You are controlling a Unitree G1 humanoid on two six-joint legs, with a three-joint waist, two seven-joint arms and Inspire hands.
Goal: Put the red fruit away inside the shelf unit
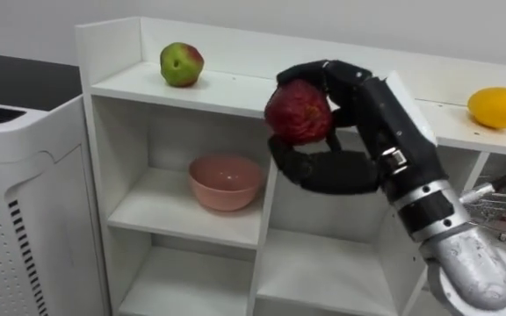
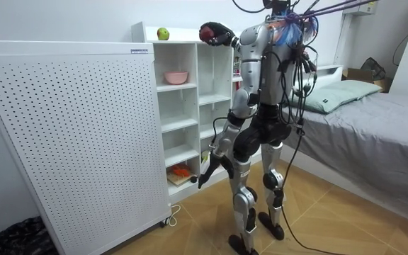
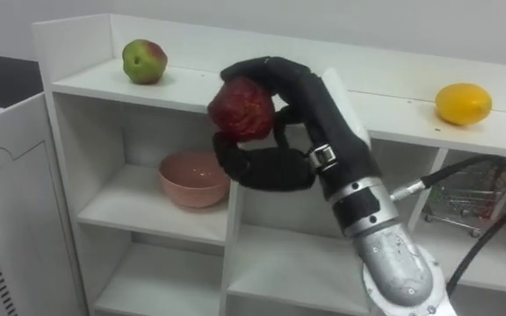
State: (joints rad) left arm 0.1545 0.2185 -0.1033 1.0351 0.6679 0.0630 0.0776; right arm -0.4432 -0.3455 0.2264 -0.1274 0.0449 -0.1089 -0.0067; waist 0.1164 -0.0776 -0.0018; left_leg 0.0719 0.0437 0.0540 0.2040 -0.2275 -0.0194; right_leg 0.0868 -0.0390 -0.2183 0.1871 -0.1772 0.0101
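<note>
My right hand (image 1: 367,105) is shut on a dark red apple (image 1: 299,111), held up in front of the top board (image 1: 235,88) of the white closet, just at its front edge. A green and red apple (image 1: 181,64) rests on that top board at the left. A yellow fruit (image 1: 499,107) lies on it at the right. In the room view I stand facing the closet with the red apple (image 2: 207,32) raised at shoulder height. My left hand (image 2: 205,177) hangs low by my thigh.
A pink bowl (image 1: 226,182) sits in the upper left compartment. A small wire cart (image 1: 499,197) stands in a compartment at the right. A white perforated panel (image 2: 69,127) stands left of the closet, and a bed (image 2: 374,120) lies behind me.
</note>
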